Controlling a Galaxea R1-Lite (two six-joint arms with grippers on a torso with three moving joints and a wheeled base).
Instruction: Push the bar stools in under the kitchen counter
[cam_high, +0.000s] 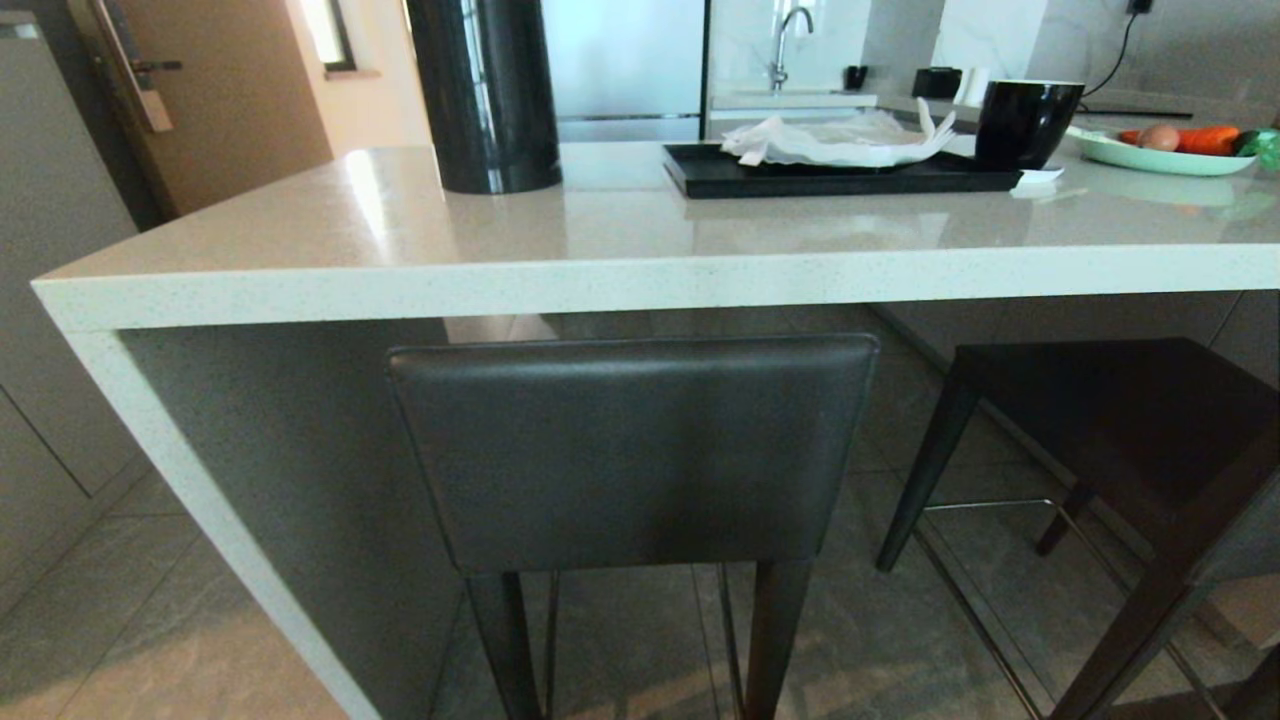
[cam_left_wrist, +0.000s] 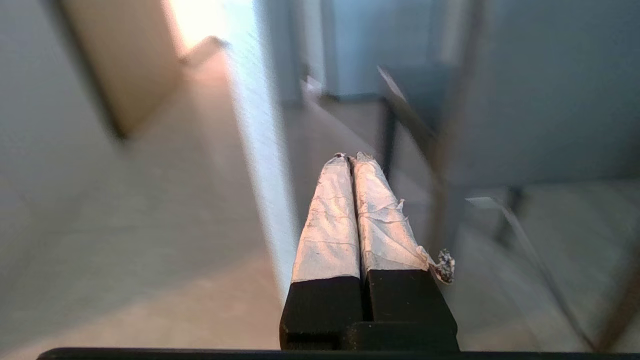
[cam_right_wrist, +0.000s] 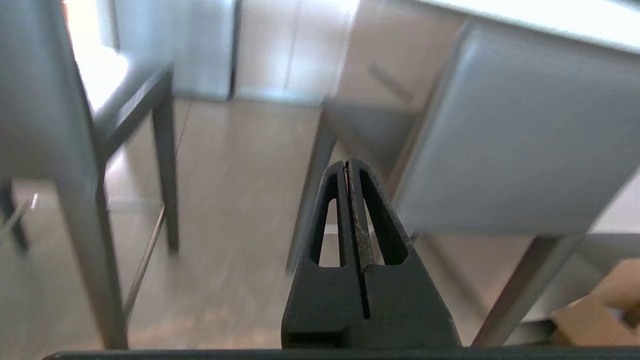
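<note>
Both grippers, left gripper (cam_left_wrist: 350, 159) and right gripper (cam_right_wrist: 348, 165), are showing jaws pressed together, holding nothing.

One bar stool (cam_high: 633, 450) is sitting tucked under the kitchen counter (cam_high: 640, 275); the other stool (cam_high: 1110, 430) is needing a square, even push.

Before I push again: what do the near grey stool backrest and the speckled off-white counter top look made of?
Grey stool backrest: probably leather or a leather-like cover, matte with soft sheen and stitched edge. Speckled off-white counter top: looks like polished stone or composite, glossy and mirroring the tray.
</note>
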